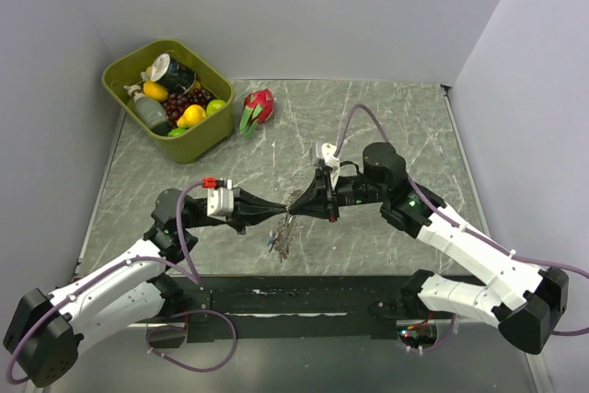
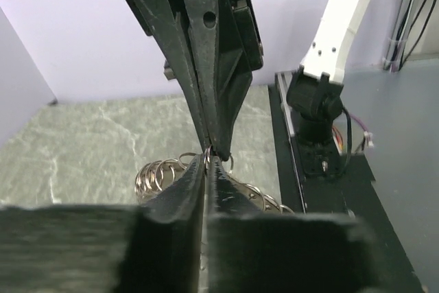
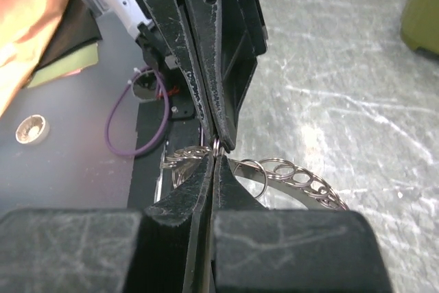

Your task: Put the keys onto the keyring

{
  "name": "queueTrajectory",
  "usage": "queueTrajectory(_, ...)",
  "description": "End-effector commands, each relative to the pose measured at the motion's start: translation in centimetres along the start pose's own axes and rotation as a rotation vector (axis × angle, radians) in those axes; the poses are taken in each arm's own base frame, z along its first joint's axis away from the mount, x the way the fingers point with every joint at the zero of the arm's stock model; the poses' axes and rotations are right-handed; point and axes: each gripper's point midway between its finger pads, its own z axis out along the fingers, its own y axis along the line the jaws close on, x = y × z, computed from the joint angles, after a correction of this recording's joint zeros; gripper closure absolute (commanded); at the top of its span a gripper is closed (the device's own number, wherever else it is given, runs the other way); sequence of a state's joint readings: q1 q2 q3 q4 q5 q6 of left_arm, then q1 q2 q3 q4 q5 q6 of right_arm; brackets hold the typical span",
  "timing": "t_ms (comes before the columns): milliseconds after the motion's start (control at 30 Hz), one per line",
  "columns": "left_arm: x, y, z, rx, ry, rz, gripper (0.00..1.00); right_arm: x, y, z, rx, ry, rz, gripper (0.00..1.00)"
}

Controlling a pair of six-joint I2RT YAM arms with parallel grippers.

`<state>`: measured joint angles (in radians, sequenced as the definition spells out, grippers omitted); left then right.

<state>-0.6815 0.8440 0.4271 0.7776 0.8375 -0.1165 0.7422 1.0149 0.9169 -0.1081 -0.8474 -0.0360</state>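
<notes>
keyring [image 3: 296, 179]: mid-table, slightly near of centre, pinched where the two arms meet tip to tip. The rest of the loop hangs down and near of the fingertips; can't tell if its low edge touches the table [image 1: 386, 126]

left gripper [image 2: 208, 164]: jaws closed to a slit, ring wire nipped at the very tips. right gripper [image 3: 215, 158]: same, closed down on the ring wire directly opposite. The tips of the two almost touch, both holding the same short stretch of the loop

the small metal loops fringing the ring show in both wrist views, fanning left and right of the pinch

keys: no tagged key is clear in either wrist view. From the top, a bluish speck [image 1: 271, 244] sits at the ring's near-left edge; might be a tag, too small to call, and can't tell whether it's threaded or just lying there

progress, my read: ring picked up and braced, so we're in the handover step, left gripper to right. No confirmed key on it. Remaining: get each key onto the wire, then set the ring down

obstructions: nothing on the table crowds the work. The real limit is the fingers themselves, which hide much around the pinch point from both wrist cameras

surroundings: green bin [image 1: 210, 140] of toy fruit and a can at far left, dragon fruit [image 1: 259, 106] just right of it; both well apart from the ring
</notes>
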Motion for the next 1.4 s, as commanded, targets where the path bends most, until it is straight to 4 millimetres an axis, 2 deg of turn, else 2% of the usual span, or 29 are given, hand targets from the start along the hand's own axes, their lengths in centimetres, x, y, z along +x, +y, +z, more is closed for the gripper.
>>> queueTrajectory(0, -2.6, -0.3, 0.6, 0.066, 0.035, 0.101, 0.79, -0.3, -1.6, -0.6, 0.087, 0.071, -0.042, 1.0)
queueTrajectory(33, -3.4, 0.0, 0.8, 0.069, 0.047, 0.151, 0.74, -0.3, -1.7, -0.7, 0.098, 0.086, -0.046, 1.0)
queueTrajectory(67, -1.6, -0.2, 0.4, 0.075, 0.129, 0.084, 0.65, 0.0, -1.9, -0.8, 0.099, 0.109, -0.062, 1.0)
queueTrajectory(100, -1.2, -0.2, 0.3, 0.082, 0.161, 0.079, 0.63, -0.3, -2.0, -0.8, 0.102, 0.12, -0.068, 1.0)
queueTrajectory(133, -1.6, 0.3, 0.4, 0.086, 0.189, 0.117, 0.61, 0.5, -2.0, -0.9, 0.099, 0.154, -0.061, 1.0)
queueTrajectory(167, -0.3, 0.1, -0.1, 0.09, 0.256, 0.066, 0.57, 0.5, -2.0, -1.0, 0.095, 0.166, -0.062, 1.0)
queueTrajectory(267, 0.3, 0.6, -0.1, 0.118, 0.337, 0.078, 0.54, 1.1, -2.3, -1.0, 0.096, 0.21, -0.05, 1.0)
queueTrajectory(300, 1.3, 0.1, -0.6, 0.135, 0.389, 0.031, 0.53, 1.2, -2.5, -0.9, 0.097, 0.224, -0.041, 1.0)
queueTrajectory(400, 1.4, 0.4, -0.1, 0.188, 0.439, 0.014, 0.53, 1.8, -2.7, -0.9, 0.099, 0.264, -0.026, 1.0)
queueTrajectory(433, 2.3, 0.6, 0.0, 0.205, 0.465, 0.003, 0.53, 2.0, -2.8, -0.9, 0.101, 0.269, -0.024, 1.0)
queueTrajectory(500, 2.4, 0.8, 0.3, 0.224, 0.474, -0.008, 0.53, 2.0, -2.8, -0.9, 0.104, 0.268, -0.027, 1.0)
queueTrajectory(533, 3.1, 0.9, 0.4, 0.236, 0.492, -0.028, 0.53, 2.0, -2.8, -1.0, 0.106, 0.266, -0.026, 1.0)
queueTrajectory(733, 3.8, 1.0, 1.1, 0.254, 0.475, -0.071, 0.55, 1.8, -2.8, -1.1, 0.117, 0.247, -0.033, 1.0)
queueTrajectory(1033, 3.7, 1.2, 1.7, 0.235, 0.414, -0.069, 0.59, 1.7, -2.8, -0.8, 0.114, 0.231, -0.033, 1.0)
queueTrajectory(1133, 4.4, 1.3, 1.7, 0.235, 0.43, -0.08, 0.64, 1.6, -2.9, -0.9, 0.121, 0.227, -0.035, 1.0)
queueTrajectory(1200, 4.8, 1.3, 1.6, 0.24, 0.442, -0.082, 0.71, 1.6, -2.9, -0.9, 0.123, 0.223, -0.04, 1.0)
queueTrajectory(1367, 4.7, 1.7, 1.8, 0.227, 0.432, -0.071, 0.82, 1.7, -3.0, -0.7, 0.118, 0.22, -0.034, 1.0)
